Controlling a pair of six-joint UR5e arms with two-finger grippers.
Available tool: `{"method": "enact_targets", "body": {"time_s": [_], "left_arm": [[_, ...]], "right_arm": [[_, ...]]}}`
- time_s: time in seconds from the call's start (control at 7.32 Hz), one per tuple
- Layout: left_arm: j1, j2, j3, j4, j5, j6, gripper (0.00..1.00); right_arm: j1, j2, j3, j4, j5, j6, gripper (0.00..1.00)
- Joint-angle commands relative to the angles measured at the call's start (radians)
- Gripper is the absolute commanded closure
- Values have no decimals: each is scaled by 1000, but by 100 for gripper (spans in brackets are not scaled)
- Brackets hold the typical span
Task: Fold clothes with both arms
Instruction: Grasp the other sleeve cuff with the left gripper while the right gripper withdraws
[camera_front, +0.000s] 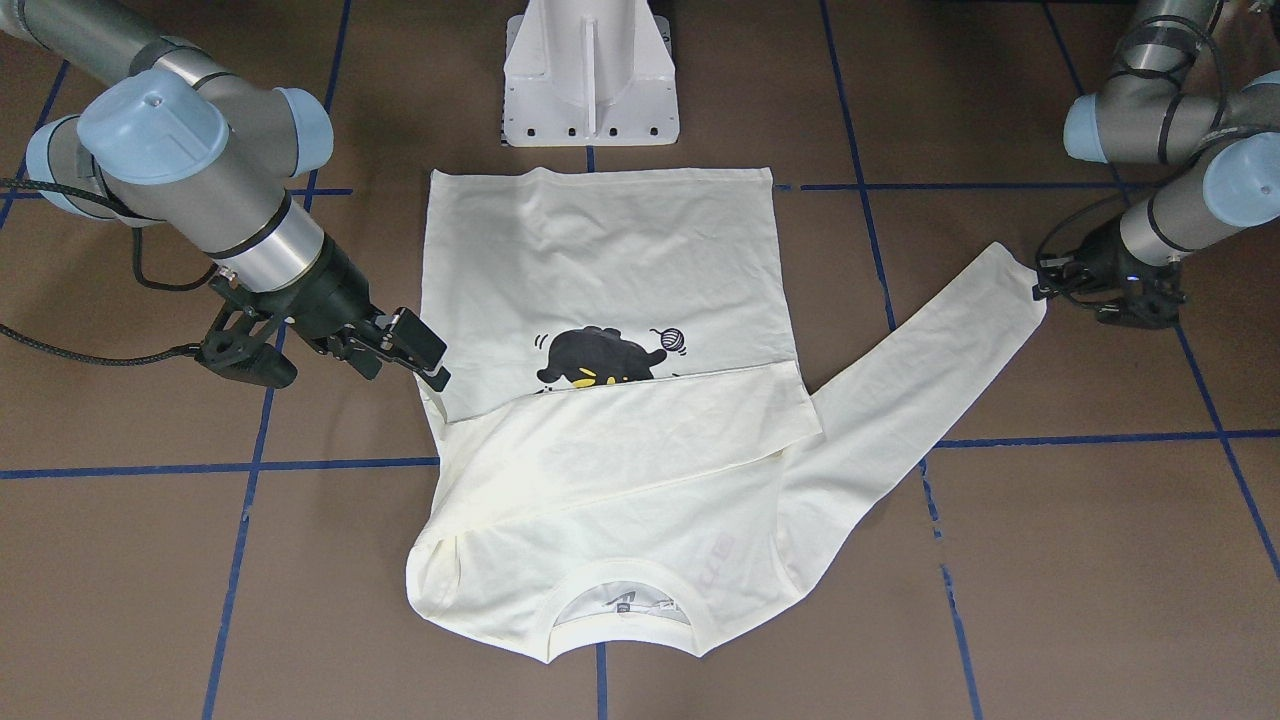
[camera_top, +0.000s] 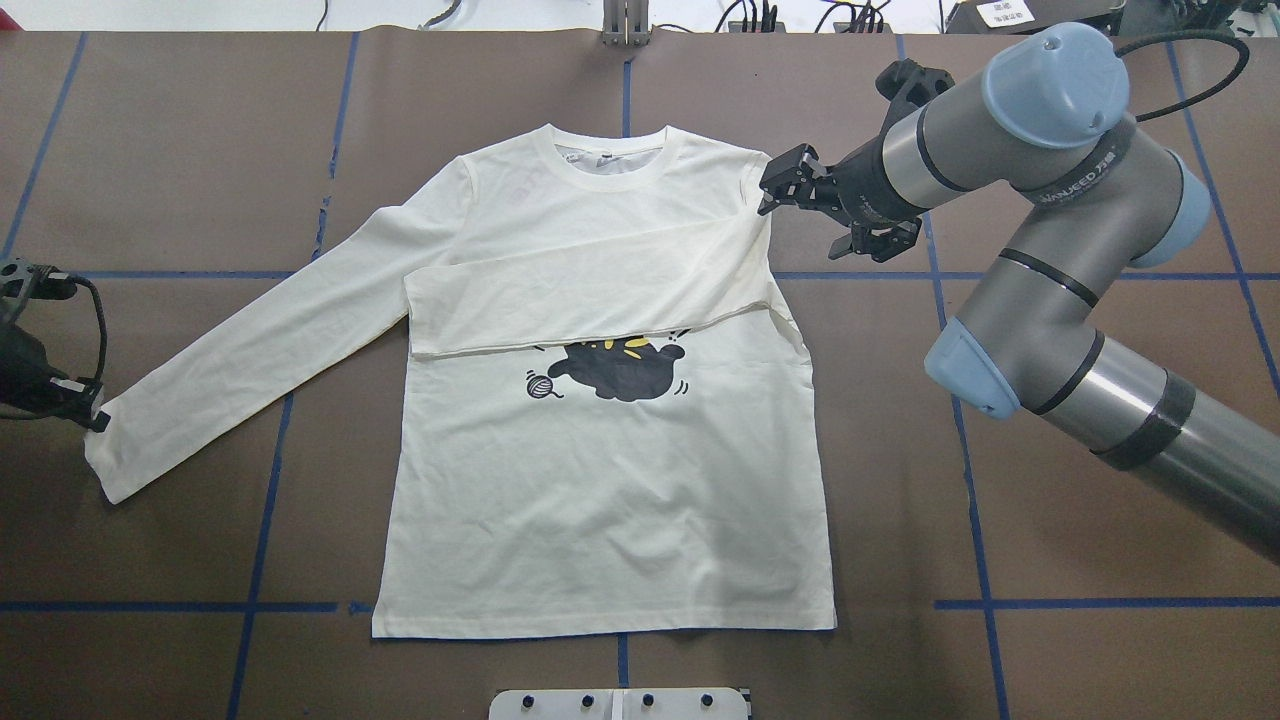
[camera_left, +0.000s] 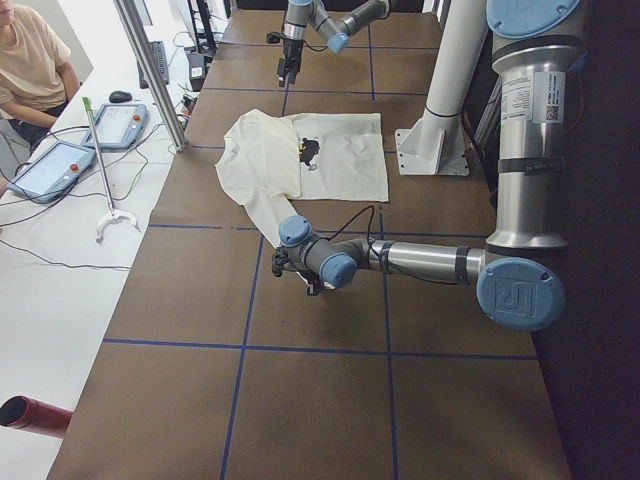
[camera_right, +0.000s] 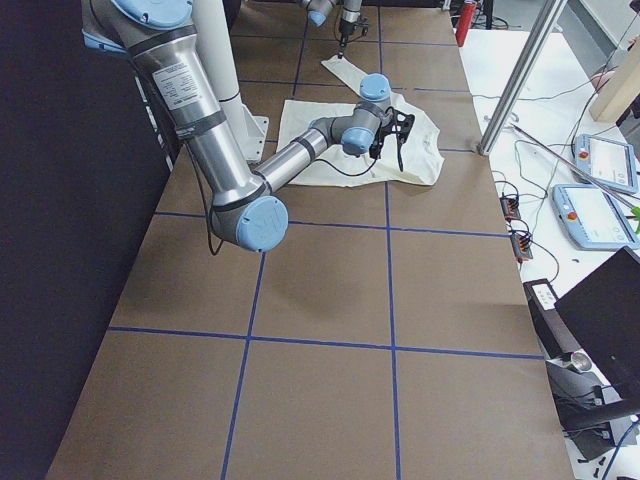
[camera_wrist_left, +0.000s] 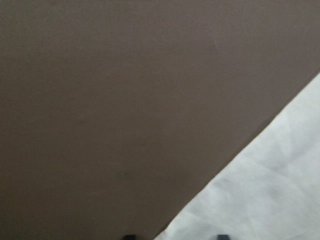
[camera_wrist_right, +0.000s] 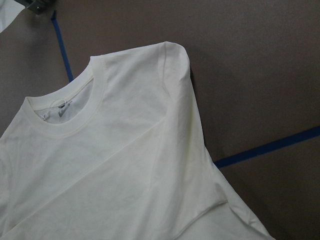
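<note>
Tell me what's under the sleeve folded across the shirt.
The folded sleeve lies on the shirt over its print. A black cat and yarn ball show past its edge; any print farther under is hidden.

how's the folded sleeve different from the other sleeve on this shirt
The folded sleeve lies across the chest of the shirt, hiding the top of the cat print; the other sleeve stretches out flat on the table. The folded sleeve's cuff ends on the shirt; the other sleeve's cuff lies beside the left end effector. Both are cream-white and lie flat.
</note>
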Motion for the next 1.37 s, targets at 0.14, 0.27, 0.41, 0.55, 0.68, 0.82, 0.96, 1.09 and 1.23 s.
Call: {"method": "enact_targets", "body": {"time_s": [0.14, 0.27, 0.41, 0.55, 0.68, 0.82, 0.96, 1.09, 1.23], "left_arm": [[-5, -62, -292, 226, -78, -70, 100], [-5, -223, -321, 338, -76, -171, 100], [4, -401, -301, 400, -67, -333, 100], [52, -566, -248, 396, -63, -518, 100], [104, -749, -133, 393, 34, -652, 100], [211, -929, 35, 364, 152, -776, 100], [297, -1073, 246, 222, 283, -873, 100], [392, -1198, 512, -15, 428, -1008, 100], [458, -1316, 752, -213, 587, -1050, 100]], "right_arm": [[27, -43, 66, -1, 20, -1, 0], [58, -101, 103, 3, 23, -14, 0], [83, -151, 125, 3, 34, -62, 0], [142, -215, 136, 6, 101, -148, 0], [208, -275, 137, 6, 169, -263, 0], [260, -318, 136, 6, 198, -363, 0], [285, -330, 131, 6, 204, -397, 0], [288, -340, 133, 6, 203, -403, 0], [291, -346, 137, 8, 204, -403, 0]]}}
